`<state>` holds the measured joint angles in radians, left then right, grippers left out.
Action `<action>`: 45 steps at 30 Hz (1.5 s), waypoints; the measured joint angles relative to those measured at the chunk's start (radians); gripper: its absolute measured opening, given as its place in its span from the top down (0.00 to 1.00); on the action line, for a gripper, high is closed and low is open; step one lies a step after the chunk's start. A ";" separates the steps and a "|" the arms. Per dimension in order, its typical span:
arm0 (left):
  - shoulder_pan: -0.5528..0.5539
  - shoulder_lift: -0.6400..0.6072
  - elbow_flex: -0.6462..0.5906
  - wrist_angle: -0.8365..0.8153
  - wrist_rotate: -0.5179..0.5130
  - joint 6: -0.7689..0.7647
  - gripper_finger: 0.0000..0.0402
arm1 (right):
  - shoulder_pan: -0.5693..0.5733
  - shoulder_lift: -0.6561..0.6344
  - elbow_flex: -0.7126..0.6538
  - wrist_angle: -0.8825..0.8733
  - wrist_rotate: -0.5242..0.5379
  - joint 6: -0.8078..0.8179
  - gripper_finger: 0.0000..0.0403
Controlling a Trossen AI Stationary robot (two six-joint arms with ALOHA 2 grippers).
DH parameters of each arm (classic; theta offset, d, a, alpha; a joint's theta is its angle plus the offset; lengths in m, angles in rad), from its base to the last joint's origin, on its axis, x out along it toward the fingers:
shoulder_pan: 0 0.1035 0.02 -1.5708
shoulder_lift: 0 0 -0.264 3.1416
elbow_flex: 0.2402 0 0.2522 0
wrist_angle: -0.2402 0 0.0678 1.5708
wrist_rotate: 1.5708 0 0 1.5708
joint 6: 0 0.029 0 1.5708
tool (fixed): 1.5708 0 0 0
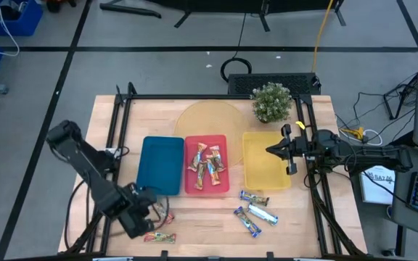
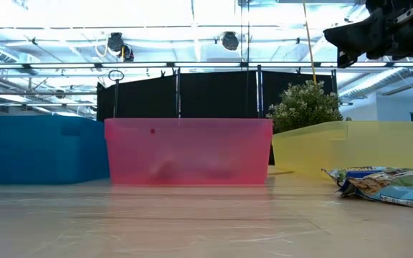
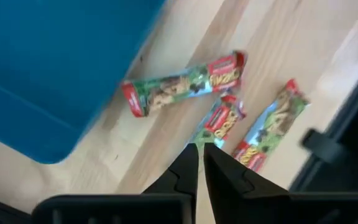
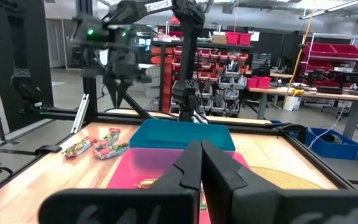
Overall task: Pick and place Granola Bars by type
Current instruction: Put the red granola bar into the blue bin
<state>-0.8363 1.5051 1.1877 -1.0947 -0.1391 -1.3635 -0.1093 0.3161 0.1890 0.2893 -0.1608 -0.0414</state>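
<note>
Three red-green bars lie flat on the table near its near left corner (image 3: 182, 84), (image 3: 219, 121), (image 3: 269, 127); they also show in the high view (image 1: 160, 237). My left gripper (image 3: 197, 150) is shut and empty just above them, beside the blue tray's near edge (image 1: 160, 165). Several orange-gold bars (image 1: 207, 163) lie in the red tray (image 1: 193, 185). Three blue-silver bars (image 1: 256, 212) lie on the table in front of the yellow tray (image 1: 265, 177). My right gripper (image 1: 273, 151) is shut and empty, high over the yellow tray.
A round wooden board (image 1: 209, 119) and a potted plant (image 1: 271, 101) stand at the table's far side. A black frame (image 1: 122, 109) runs around the table. A stretch of bare table lies along the near edge between the two groups of bars.
</note>
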 joint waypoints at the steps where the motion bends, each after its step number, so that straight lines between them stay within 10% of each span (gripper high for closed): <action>1: -0.016 0.021 0.000 0.001 -0.003 0.000 0.91 | 0.000 0.000 0.000 0.003 0.000 0.000 1.00; 22: -0.045 0.212 0.000 0.178 0.070 0.115 0.37 | 0.000 0.000 0.000 0.024 -0.001 0.004 1.00; 45: -0.003 0.211 -0.075 0.335 0.003 0.313 0.38 | 0.000 0.000 0.000 -0.011 -0.002 0.013 1.00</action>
<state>-0.8393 1.7161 1.1127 -0.7595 -0.1362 -1.0501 -0.1093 0.3164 0.1890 0.2786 -0.1624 -0.0284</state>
